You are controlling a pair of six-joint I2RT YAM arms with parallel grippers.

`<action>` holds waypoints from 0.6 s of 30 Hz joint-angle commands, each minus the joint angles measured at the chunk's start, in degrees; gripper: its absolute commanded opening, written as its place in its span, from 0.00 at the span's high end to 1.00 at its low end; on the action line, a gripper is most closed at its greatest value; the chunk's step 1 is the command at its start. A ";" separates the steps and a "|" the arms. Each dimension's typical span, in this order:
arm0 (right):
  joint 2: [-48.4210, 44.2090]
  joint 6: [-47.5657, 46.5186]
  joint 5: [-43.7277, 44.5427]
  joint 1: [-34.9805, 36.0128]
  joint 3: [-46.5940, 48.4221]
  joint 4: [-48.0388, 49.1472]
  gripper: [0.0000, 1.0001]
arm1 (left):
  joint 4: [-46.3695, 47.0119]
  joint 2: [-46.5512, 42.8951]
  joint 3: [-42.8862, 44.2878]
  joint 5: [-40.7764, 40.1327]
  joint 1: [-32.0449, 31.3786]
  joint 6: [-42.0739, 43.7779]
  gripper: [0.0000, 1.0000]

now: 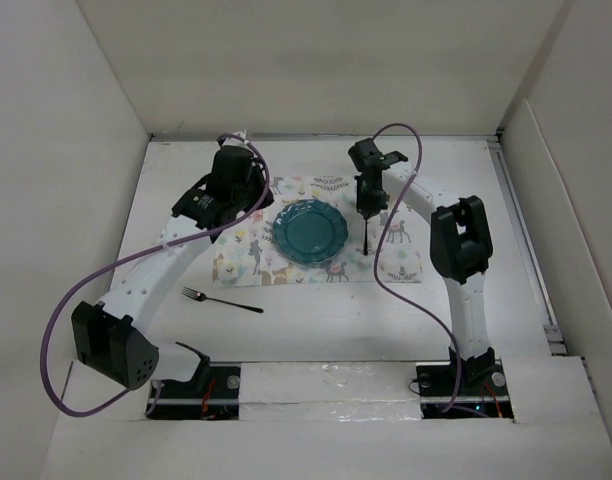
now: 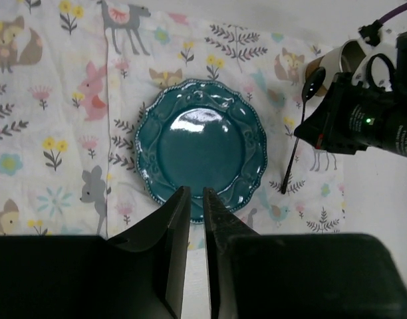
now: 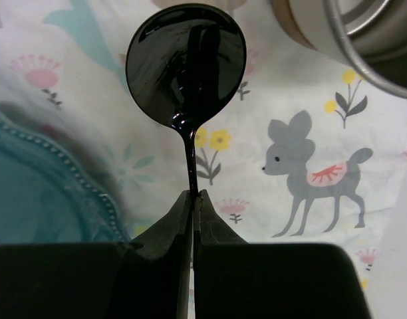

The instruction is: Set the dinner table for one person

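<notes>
A teal plate [image 1: 309,232] lies in the middle of the animal-print placemat [image 1: 406,265] on the white dinner table [image 1: 326,325]. My right gripper [image 1: 366,205] is shut on the handle of a black spoon [image 1: 366,238], which hangs just right of the plate over the placemat. In the right wrist view the gripper [image 3: 193,196] pinches the handle and the spoon bowl [image 3: 187,63] points away. My left gripper [image 1: 254,203] hovers at the plate's left edge; in its wrist view [image 2: 194,199] the jaws are shut to a slit and empty above the plate [image 2: 200,143].
A black fork [image 1: 221,300] lies on the bare table left of the placemat, near the front. A tan and metal cup [image 3: 363,33] stands on the placemat beyond the spoon; it also shows in the left wrist view [image 2: 343,56]. White walls enclose the table.
</notes>
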 commanded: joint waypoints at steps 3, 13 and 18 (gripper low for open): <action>0.35 -2.51 0.34 -1.42 3.23 -1.27 1.00 | -1.30 -3.96 -3.21 -1.88 0.22 -8.24 0.97; 5.72 -2.07 -1.07 -1.42 6.74 -2.23 1.00 | -1.92 -9.92 -13.14 -4.43 0.22 -15.80 1.00; 5.81 -1.55 -0.72 -1.42 6.84 -1.36 0.93 | -3.85 -14.23 -19.72 -4.08 0.75 -21.51 0.97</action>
